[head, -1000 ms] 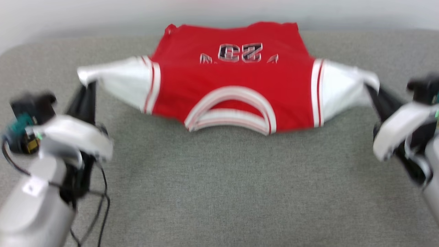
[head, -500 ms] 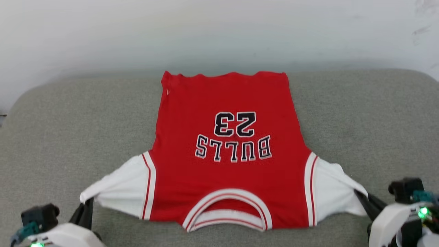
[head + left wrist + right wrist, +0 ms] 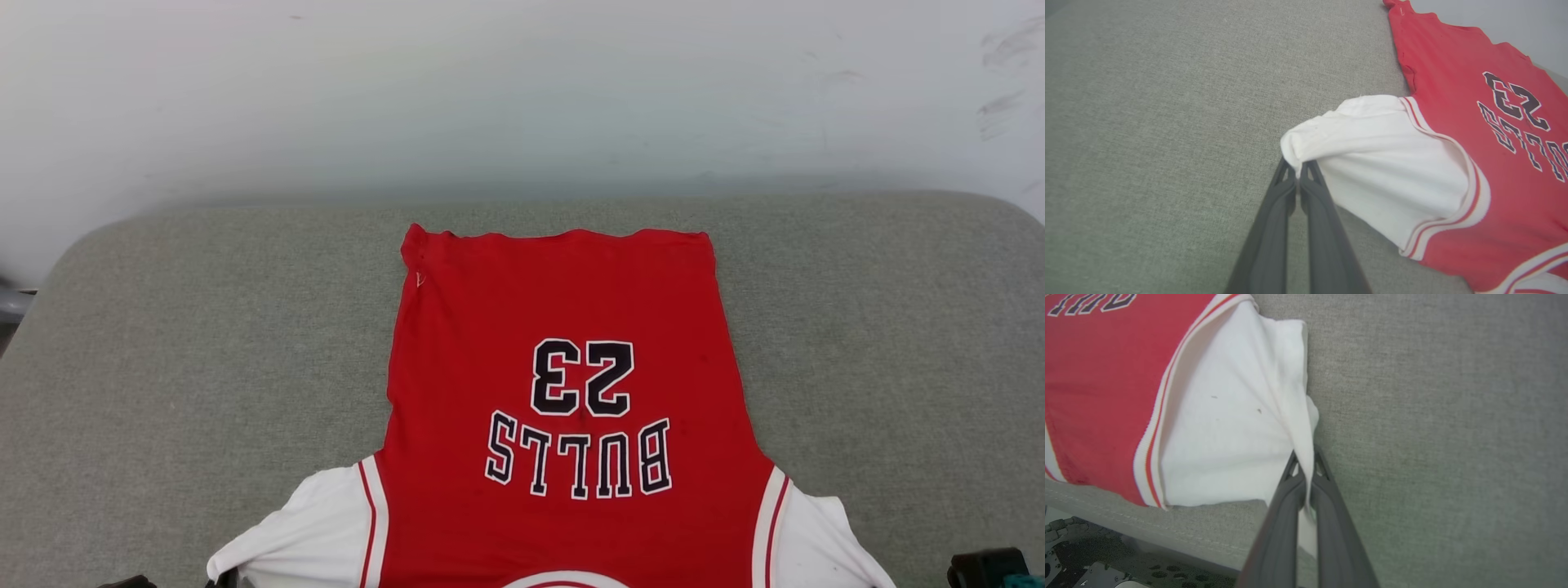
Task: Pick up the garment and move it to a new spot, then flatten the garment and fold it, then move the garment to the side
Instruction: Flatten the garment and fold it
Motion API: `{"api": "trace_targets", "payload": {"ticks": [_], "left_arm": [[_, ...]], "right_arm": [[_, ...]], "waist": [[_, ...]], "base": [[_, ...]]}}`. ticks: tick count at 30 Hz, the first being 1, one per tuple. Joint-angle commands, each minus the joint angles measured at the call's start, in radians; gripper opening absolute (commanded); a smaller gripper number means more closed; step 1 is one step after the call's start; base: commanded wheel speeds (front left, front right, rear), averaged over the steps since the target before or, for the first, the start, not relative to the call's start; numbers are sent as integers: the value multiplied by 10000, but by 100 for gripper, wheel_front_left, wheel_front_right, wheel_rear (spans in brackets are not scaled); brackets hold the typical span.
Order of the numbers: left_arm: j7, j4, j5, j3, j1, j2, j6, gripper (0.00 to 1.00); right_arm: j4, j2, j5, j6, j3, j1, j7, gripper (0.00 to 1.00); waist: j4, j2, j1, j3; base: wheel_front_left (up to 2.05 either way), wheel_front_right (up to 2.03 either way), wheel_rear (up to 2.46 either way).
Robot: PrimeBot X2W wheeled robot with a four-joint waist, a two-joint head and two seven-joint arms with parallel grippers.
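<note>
Both shut tight: left jaws and right jaws each pinch one of the white sleeve tips of the garment. Thin pinches may slip under pull, and the 6 o'clock end could slide off the desk.

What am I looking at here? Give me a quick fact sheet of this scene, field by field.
garment: red shirt, white sleeves, "BULLS 23" facing up, body lying flat
surface: grey fabric cushion under it
left gripper: shut on the tip of one white sleeve
right gripper: shut on the tip of the other sleeve
</note>
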Motion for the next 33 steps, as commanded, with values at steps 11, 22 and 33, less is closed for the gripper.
{"api": "trace_targets", "payload": {"ticks": [11, 22, 33], "left_arm": [[-350, -900, 676, -248, -776, -281, 243, 0], [-530, -2122, 1586, -452, -2022, -582, 570, 0], [-663, -2256, 2214, -790, -3431, -1199, 245, 0]], "right_arm": [[-1657, -270, -344, -18, -688, -1649, 514, 100], [-2903, -1393, -762, -18, -1018, -5913, 1647, 100], [-121, -1759, -29, -17, 1191, -11075, 6001, 100]], "waist": [[220, -1, 1, 665], [1032, -1, 1, 2518], [2037, -1, 1, 4300]], "base": [[0, 0, 0], [0, 0, 0], [0, 0, 0]]}}
